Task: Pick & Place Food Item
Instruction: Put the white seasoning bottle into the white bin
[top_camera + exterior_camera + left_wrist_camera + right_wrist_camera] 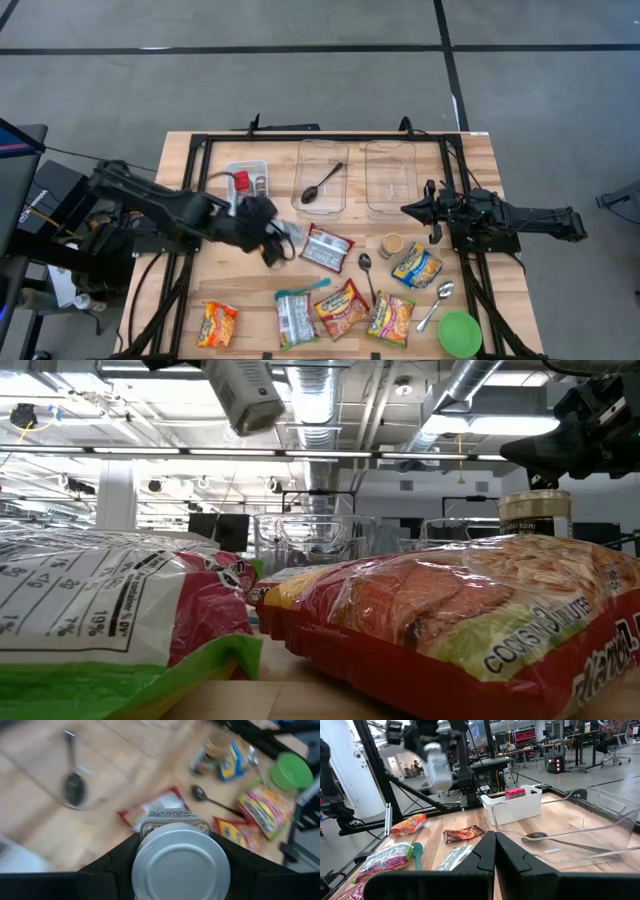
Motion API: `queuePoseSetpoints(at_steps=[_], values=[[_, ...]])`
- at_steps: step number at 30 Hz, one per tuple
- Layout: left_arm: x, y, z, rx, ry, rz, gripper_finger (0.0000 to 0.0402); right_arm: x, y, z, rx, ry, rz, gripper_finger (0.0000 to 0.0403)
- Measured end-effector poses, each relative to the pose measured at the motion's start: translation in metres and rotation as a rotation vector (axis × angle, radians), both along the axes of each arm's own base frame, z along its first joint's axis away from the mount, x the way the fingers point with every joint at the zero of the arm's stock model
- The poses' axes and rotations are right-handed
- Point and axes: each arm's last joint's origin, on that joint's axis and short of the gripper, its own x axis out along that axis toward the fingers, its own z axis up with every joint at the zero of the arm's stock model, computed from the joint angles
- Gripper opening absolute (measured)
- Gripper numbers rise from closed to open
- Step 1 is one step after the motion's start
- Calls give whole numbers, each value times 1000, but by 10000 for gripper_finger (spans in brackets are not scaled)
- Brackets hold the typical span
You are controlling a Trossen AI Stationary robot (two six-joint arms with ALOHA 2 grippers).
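Observation:
A silver tin can [180,862] with a printed label sits between the fingers of my left gripper [274,240], high above the table's middle left. The right wrist view shows the can [437,767] tilted in the air, and the low view shows the can [248,398] far above the packets. A dark red snack packet [327,248] lies on the table beside and below it. My right gripper [408,210] stays shut and level at the table's right side, touching nothing. My left gripper pinches the can by its side wall [150,827] between the two fingers [112,865], one on each side. The can's flat round end faces back toward the wrist. The fingers slant downward toward the table's right. The can is tilted and lifted clear of the table.
Two clear trays [390,175] stand at the far side, one with a black spoon [322,184], and a white bin [245,178] stands to their left. Noodle packets [343,308], spoons [366,268], a jar [391,244] and a green bowl [459,333] fill the near right.

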Motion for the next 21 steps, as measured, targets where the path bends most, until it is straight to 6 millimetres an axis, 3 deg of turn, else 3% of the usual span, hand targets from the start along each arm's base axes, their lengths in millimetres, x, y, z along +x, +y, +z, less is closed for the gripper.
queuePoseSetpoints(at_steps=[4, 11, 21], values=[[-22, 17, 11, 42, 9, 84, 195, 0, 0, 0, 0, 0, 0, 0], [-46, 48, 12, 97, 154, 183, 195, 0, 0, 0, 0, 0, 0, 0], [-55, 79, 6, 133, 357, 215, 195, 0, 0, 0, 0, 0, 0, 0]])
